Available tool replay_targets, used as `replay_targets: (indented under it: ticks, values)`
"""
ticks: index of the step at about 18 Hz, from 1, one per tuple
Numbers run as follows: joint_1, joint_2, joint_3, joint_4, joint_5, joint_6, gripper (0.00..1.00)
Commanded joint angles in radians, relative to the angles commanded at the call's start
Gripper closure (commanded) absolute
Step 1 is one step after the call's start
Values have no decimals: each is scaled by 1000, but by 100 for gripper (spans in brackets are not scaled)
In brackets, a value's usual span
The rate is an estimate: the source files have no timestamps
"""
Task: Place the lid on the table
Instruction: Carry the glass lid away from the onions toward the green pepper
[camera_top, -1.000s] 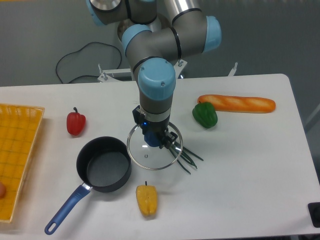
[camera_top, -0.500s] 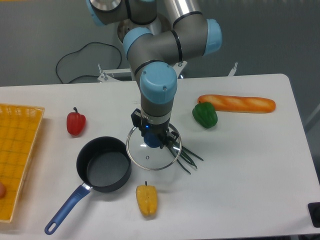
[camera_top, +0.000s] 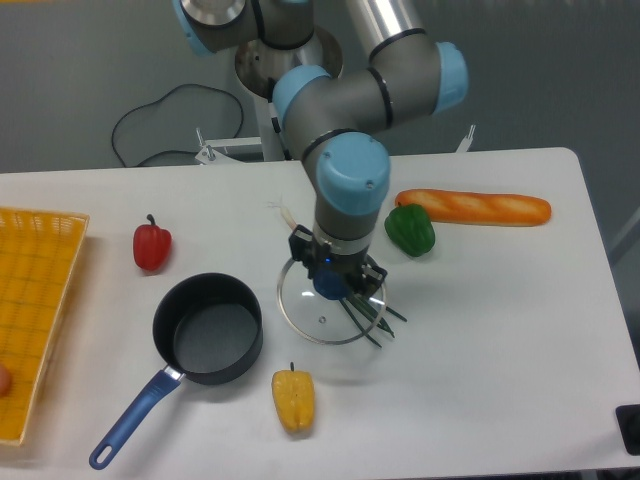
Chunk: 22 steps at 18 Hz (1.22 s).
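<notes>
The lid was already off the pot, which sat to one side of the gripper. The gripper held the lid's blue knob, with the round, see-through glass right under it. I think it was not yet let go on the smooth white table.

Single fixed view, set high in front of me and facing back toward my base, tilted down at the table. Medium range: nearly the whole tabletop fits, though its near edge and the left side run out of frame. My gripper sits just below frame centre, with my arm rising behind it out of the top edge. No second view shares the scene.
</notes>
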Motion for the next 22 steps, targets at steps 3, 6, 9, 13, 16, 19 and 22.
replay_targets:
  ticks: [3, 6, 9, 13, 16, 19, 22]
  values:
    - [23, -18, 6, 27, 0, 57, 55]
    - [48, -28, 9, 57, -2, 60, 55]
    - [58, -45, 23, 61, -3, 68, 55]
    - [64, -75, 35, 132, -31, 43, 55]
    - [74, -80, 38, 137, -51, -6, 55]
    - [75, -92, 48, 144, -51, -85, 55]
    - [75, -109, 48, 160, -49, -168, 55]
